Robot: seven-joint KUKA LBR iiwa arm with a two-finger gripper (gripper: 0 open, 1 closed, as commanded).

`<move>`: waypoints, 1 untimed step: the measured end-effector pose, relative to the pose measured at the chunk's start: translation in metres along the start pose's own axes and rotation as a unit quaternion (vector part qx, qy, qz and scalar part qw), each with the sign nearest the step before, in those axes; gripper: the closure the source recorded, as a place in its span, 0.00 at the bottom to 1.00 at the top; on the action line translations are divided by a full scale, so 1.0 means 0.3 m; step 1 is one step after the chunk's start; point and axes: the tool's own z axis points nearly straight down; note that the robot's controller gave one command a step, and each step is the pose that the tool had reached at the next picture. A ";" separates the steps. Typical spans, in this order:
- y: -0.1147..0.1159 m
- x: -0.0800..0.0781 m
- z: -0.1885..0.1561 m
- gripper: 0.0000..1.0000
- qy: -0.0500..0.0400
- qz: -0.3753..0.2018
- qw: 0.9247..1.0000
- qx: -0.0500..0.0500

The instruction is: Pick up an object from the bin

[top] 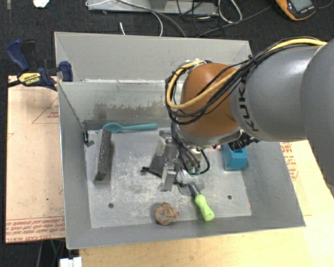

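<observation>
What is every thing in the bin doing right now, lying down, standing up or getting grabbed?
gripper: low over the bin's middle, by the green tool's dark end.
teal spoon: lying flat along the back wall, untouched.
dark grey bar: lying flat on the left, alone.
blue block: sitting on the floor at the right, partly hidden by the arm.
green-handled tool: lying flat near the front.
brown round lump: resting at the front, untouched.

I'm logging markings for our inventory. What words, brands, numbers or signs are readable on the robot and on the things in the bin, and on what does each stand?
"KUK": large dark letters on the grey arm; whatever follows them is hidden.
Blue block, teal spoon, dark bar, green-handled tool, brown lump: no text to be seen on any of them.
</observation>
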 end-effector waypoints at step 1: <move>-0.146 -0.043 0.150 0.00 0.003 -0.038 0.999 0.001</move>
